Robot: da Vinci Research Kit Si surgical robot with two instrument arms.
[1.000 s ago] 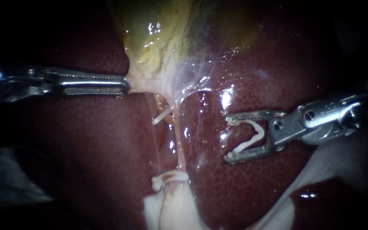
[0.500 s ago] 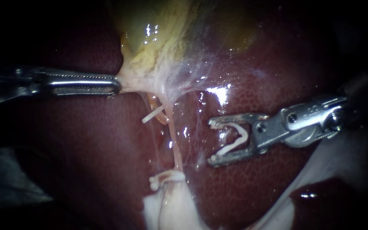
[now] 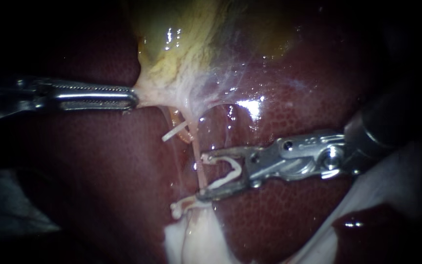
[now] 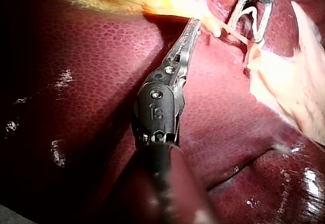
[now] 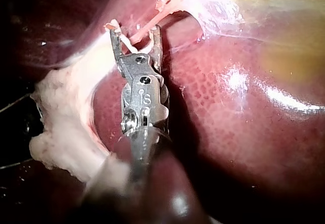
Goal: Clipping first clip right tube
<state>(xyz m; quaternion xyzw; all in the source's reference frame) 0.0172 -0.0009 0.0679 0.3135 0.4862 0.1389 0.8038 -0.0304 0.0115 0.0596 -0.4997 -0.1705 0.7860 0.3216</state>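
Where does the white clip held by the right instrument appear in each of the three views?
Endoscope view: the clip sits between the jaws of the right instrument, just right of the tube.
Left wrist view: clip in the right instrument's jaws, ahead of the left instrument.
Right wrist view: clip in its own instrument's jaws.
Shared landmark: the thin tube near the jaw tips.

No legible text, no labels, no brand names, no numbers, no signs in any view, apart from the 'is' mark on the instruments
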